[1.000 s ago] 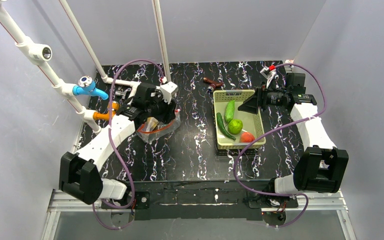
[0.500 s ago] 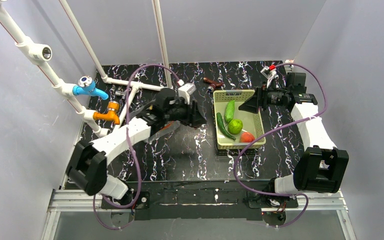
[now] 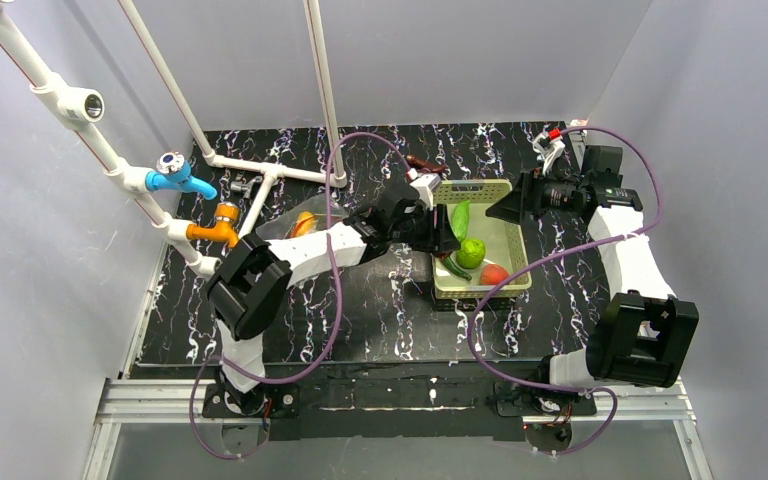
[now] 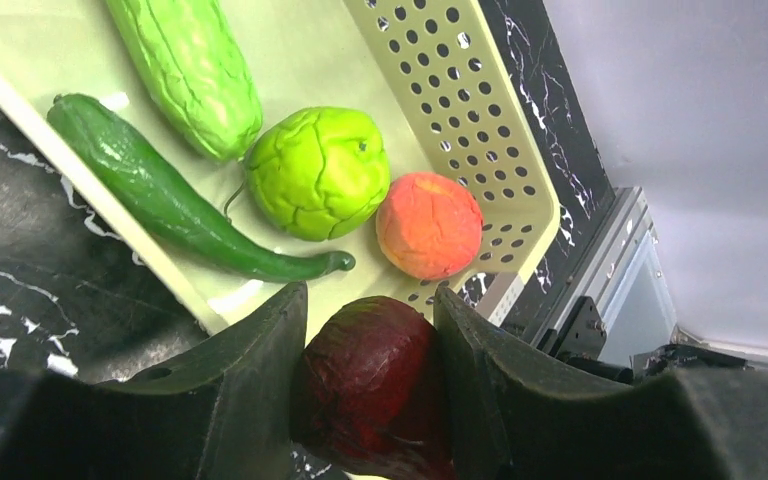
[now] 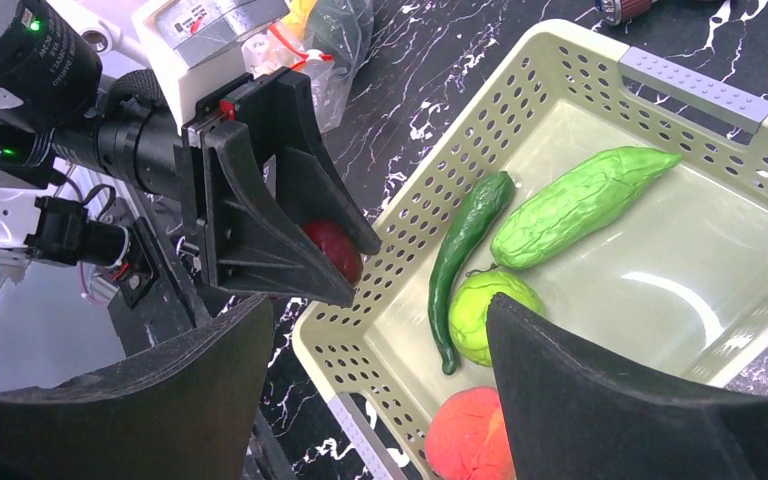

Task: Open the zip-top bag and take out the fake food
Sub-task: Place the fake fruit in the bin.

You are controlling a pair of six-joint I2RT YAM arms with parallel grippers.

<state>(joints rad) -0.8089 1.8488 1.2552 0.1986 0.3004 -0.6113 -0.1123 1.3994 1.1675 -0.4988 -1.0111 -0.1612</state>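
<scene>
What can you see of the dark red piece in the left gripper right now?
The dark red piece is a rounded, glossy, plastic-looking fruit or vegetable, deep maroon with faintly wrinkled skin. The left gripper is shut on it, pressing it from both sides, so only part of it shows in either wrist view. It hangs at the left rim of the yellow-green basket, apart from the pieces lying inside. Whether it touches the rim cannot be told.
</scene>
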